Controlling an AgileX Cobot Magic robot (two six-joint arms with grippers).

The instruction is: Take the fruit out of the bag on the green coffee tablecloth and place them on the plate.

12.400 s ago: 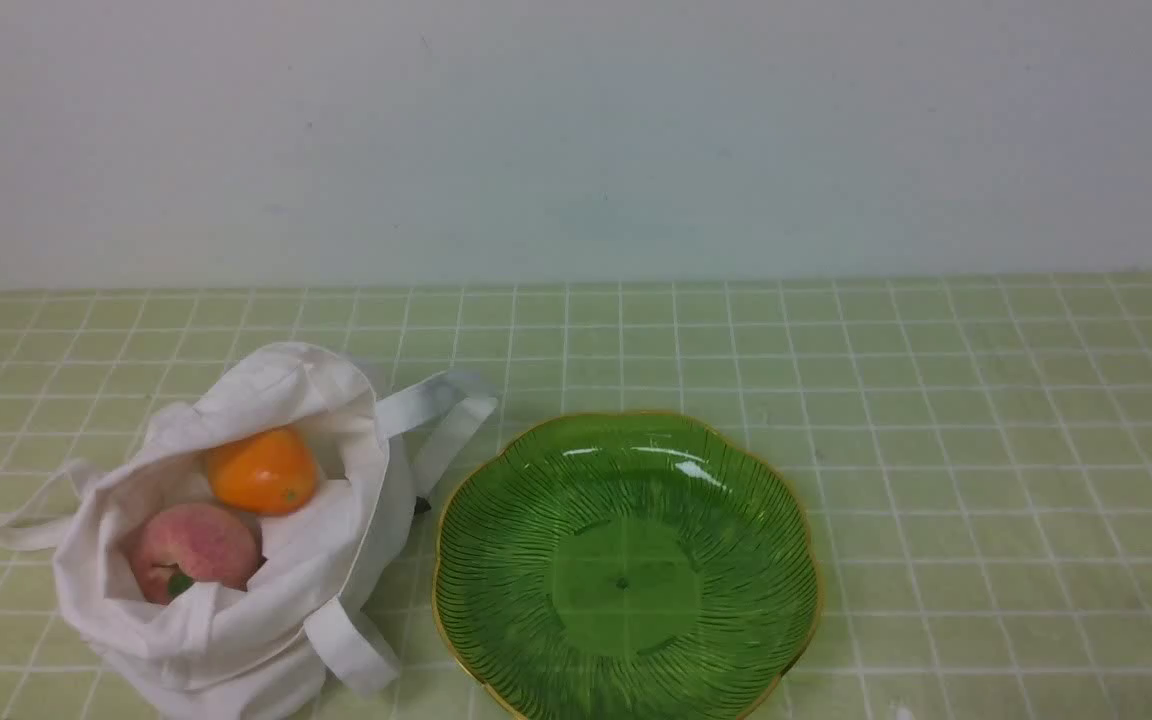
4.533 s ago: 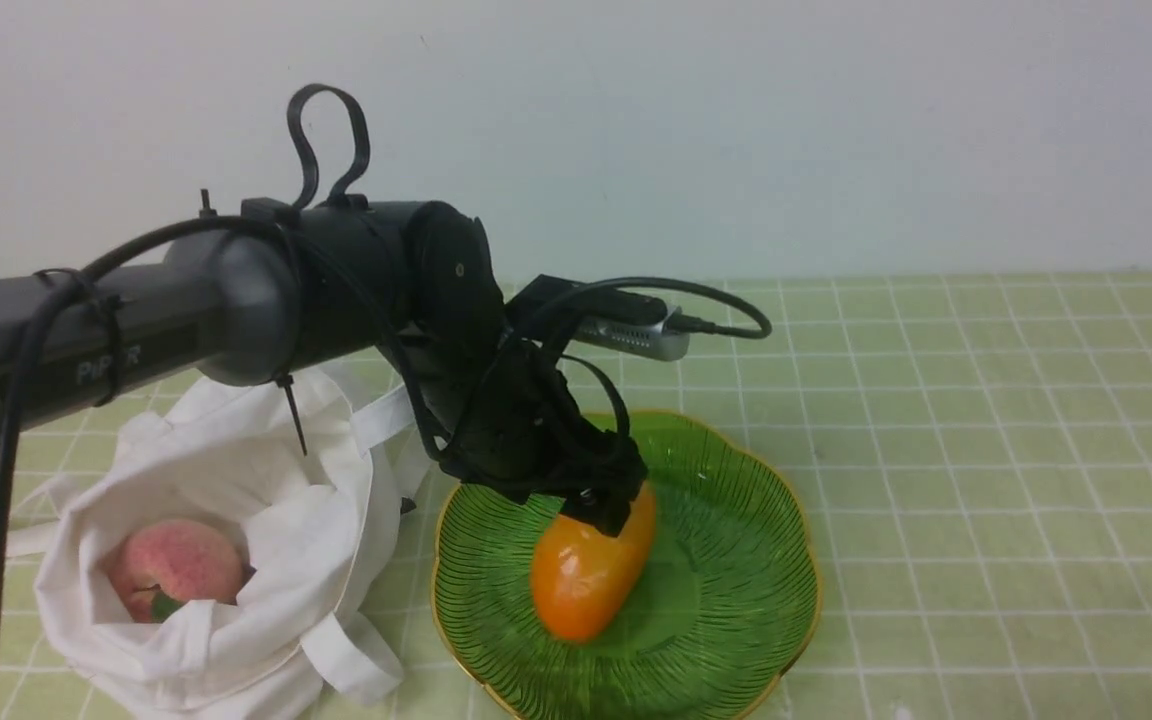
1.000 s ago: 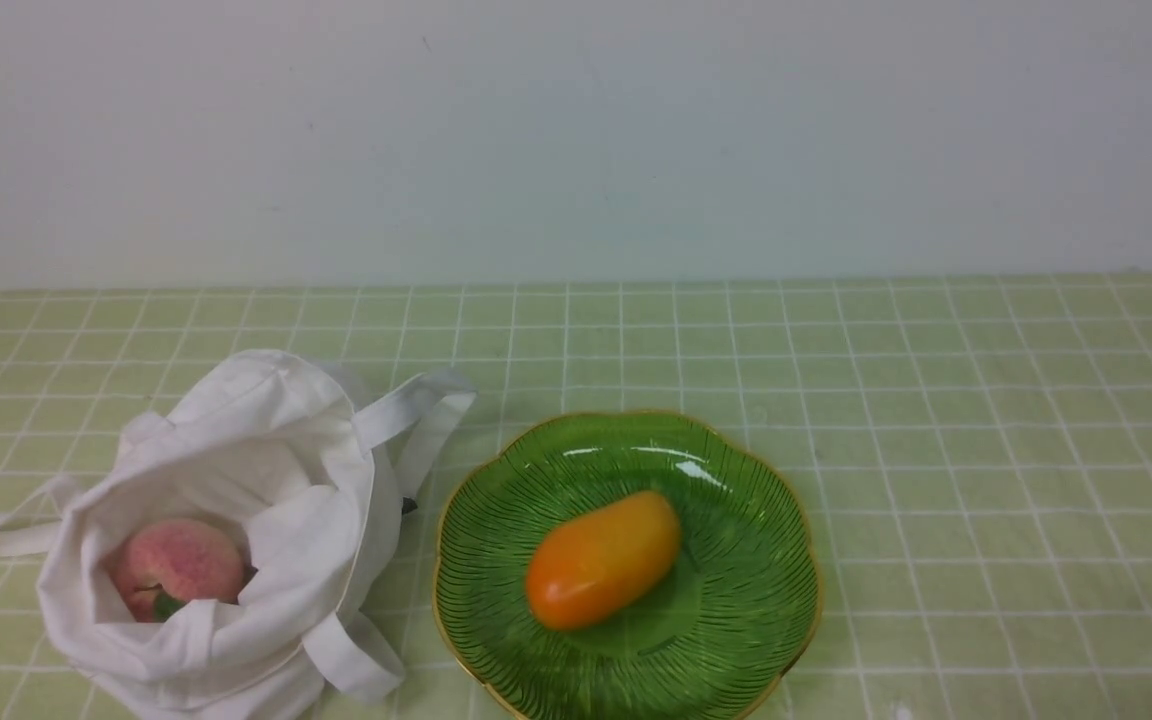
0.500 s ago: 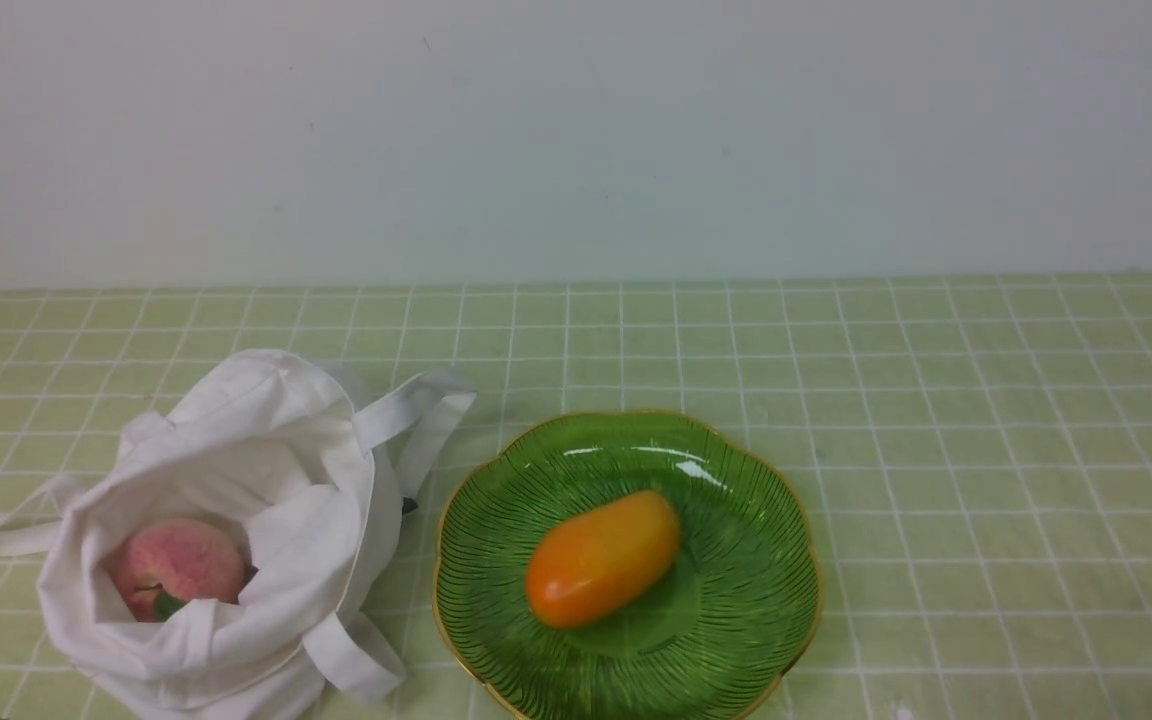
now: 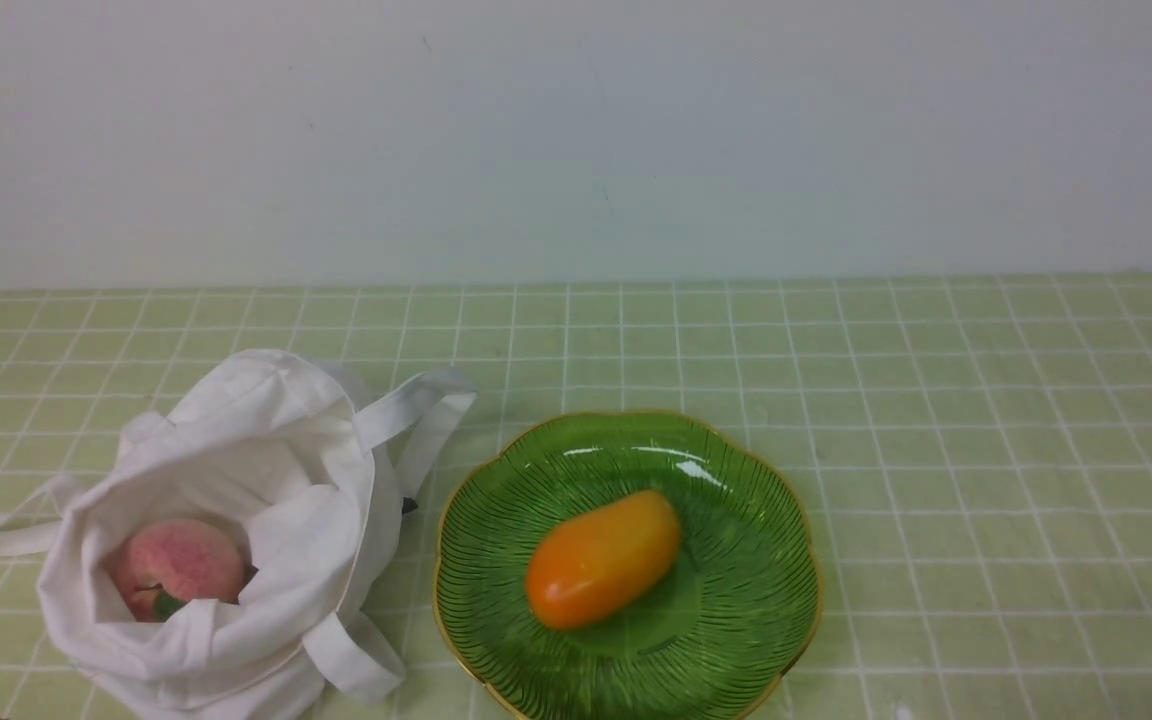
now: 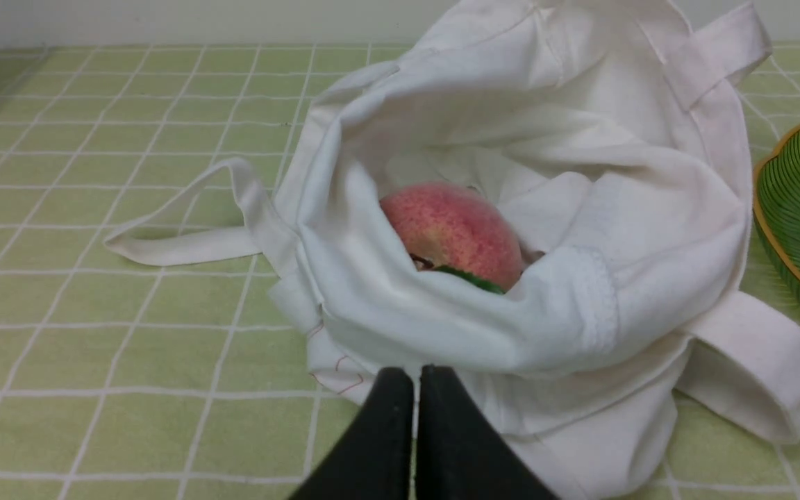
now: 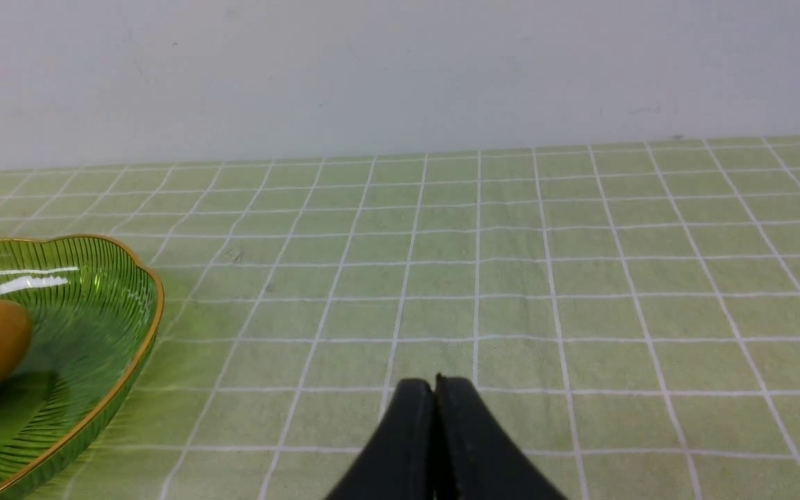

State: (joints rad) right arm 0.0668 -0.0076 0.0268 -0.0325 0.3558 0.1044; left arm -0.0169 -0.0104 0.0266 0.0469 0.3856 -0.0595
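Though cloth-wrapped, round fuzzy peach [image 5: 179, 566]

You have the plate [image 5: 736, 640] sitting on the green coffee tablecloth [image 5: 986, 450], with the orange-yellow mango-like fruit [image 5: 602, 559] lying on its side near the plate's middle, its long axis tilted. Just left of the plate you see the white bag [image 5: 266, 480], slumped open, one strap handle [image 5: 423, 410] reaching toward the plate's rim. The pink peach [image 5: 179, 565] sits down inside the bag, on the side away from the plate.
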